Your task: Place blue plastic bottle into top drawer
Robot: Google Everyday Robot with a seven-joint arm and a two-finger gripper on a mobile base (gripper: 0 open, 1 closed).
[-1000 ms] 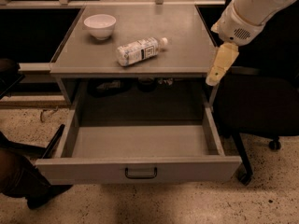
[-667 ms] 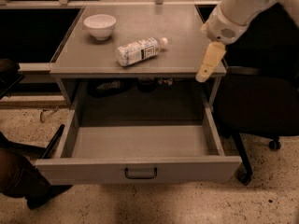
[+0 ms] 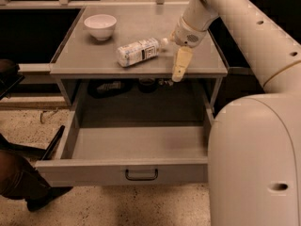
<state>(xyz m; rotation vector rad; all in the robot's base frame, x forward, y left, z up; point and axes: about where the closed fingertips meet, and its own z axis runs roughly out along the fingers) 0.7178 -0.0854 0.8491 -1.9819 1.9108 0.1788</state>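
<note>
The blue plastic bottle (image 3: 140,51) lies on its side on the grey table top (image 3: 84,58), with its white cap pointing right. The top drawer (image 3: 136,145) is pulled wide open below the table, and nothing shows inside it. Its flat front panel carries a dark bar handle (image 3: 141,174). My gripper (image 3: 181,67) hangs from the white arm, pointing down over the table's front edge. It is just right of the bottle's cap and holds nothing.
A white bowl (image 3: 100,26) stands at the table's back left. Dark objects (image 3: 106,87) lie in the cavity behind the drawer. My white body (image 3: 254,164) fills the right foreground. A person's leg and shoe (image 3: 19,182) are at the lower left.
My arm has swung left from beyond the table's right edge. The gripper now hangs over the table's front edge close to the bottle's cap. The bottle and drawer have not moved.
</note>
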